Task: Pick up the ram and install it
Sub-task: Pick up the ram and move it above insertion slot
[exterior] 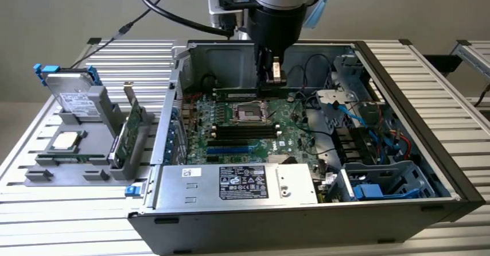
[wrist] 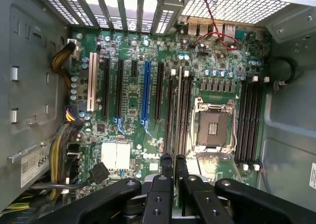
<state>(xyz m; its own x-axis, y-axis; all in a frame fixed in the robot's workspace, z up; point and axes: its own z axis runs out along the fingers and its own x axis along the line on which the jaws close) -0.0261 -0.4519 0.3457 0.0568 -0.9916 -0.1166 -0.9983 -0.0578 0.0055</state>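
Observation:
The ram point(exterior: 243, 93), a long thin green stick with dark chips, is held in the air on its long edge just this side of the processor socket point(exterior: 249, 111), over the near memory slots of the motherboard point(exterior: 287, 131). My gripper point(exterior: 274, 84) comes straight down from above and is shut on the stick near its end on the exterior view's right. The stick does not touch a slot. In the wrist view my gripper point(wrist: 173, 160) has its black fingers close together, over the black memory slots point(wrist: 183, 110) beside the socket point(wrist: 212, 126).
The open computer case point(exterior: 428, 124) has tall walls around the board. A power supply point(exterior: 237, 184) sits at its front, with a blue drive cage point(exterior: 382, 181) and cables at the exterior view's right. Outside, on the exterior view's left, a grey holder point(exterior: 61, 173) carries a drive point(exterior: 73, 95), a silver chip point(exterior: 67, 141) and a green card point(exterior: 132, 124).

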